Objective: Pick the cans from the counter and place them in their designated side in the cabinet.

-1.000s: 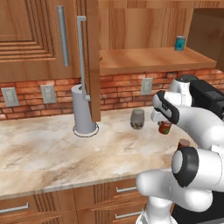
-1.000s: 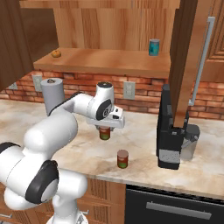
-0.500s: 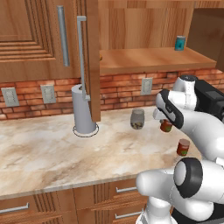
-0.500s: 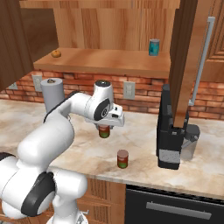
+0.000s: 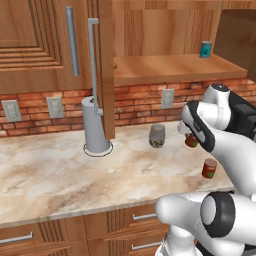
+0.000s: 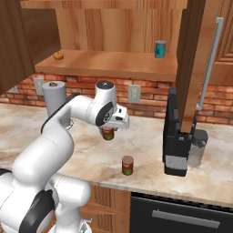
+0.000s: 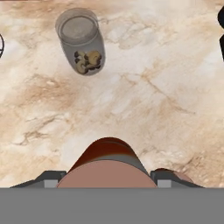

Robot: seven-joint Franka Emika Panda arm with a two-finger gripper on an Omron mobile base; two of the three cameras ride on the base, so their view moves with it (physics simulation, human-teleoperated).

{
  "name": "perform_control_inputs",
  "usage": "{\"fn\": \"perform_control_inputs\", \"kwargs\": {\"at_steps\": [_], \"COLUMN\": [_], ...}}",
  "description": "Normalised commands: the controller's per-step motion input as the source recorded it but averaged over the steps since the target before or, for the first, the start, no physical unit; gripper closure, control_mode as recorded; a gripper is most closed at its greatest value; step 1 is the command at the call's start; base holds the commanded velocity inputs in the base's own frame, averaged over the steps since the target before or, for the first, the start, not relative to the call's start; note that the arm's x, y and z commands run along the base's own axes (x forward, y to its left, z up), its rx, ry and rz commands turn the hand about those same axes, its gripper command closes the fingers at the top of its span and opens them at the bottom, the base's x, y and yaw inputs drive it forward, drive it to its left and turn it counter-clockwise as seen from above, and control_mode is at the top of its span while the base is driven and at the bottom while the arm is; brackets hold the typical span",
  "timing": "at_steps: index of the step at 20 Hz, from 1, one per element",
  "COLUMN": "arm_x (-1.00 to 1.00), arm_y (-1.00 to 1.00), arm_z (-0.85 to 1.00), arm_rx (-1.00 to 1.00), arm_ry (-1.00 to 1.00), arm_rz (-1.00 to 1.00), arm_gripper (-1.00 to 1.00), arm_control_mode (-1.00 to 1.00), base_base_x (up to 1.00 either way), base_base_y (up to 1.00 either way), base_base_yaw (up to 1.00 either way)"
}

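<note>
One can (image 6: 128,165) on marbled counter (image 5: 45,175) | pincer (image 6: 108,133) clamps other can (image 6: 108,133) aloft

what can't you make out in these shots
- Claw fingertips: hand view, the held can covers them.
- Held can's label: left base view, behind the arm; small in the right base view.
- Teal can print: too small.
- Orange thing on the shelf: right base view, too small to name.

Red brick backsplash (image 5: 135,102) — white wall outlets (image 5: 167,98)

Counter (image 5: 60,175) with jar (image 5: 157,136), can (image 5: 209,168)
</note>
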Motion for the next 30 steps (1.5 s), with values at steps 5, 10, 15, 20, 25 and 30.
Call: {"fn": "perform_control_inputs", "kwargs": {"at_steps": [5,10,15,20,25,30], "arm_x": [-0.08,-0.07,-0.06,-0.09,-0.13,-0.09], "arm_y": [-0.02,0.00,0.00,0.00,0.00,0.00], "arm_z": [0.21,0.22,0.21,0.24,0.22,0.22], "arm_rx": [0.00,0.01,0.01,0.00,0.00,0.00], "arm_ry": [-0.07,-0.08,-0.08,-0.09,-0.12,-0.14], "arm_rz": [0.02,0.03,0.04,0.04,0.03,0.02], "arm_gripper": [1.00,1.00,1.00,1.00,1.00,1.00], "arm_control_mode": [-1.00,-1.00,-1.00,-1.00,-1.00,-1.00], "base_base_x": [0.00,0.00,0.00,0.00,0.00,0.00], "base_base_y": [0.00,0.00,0.00,0.00,0.00,0.00], "base_base_yaw": [0.00,0.00,0.00,0.00,0.00,0.00]}}
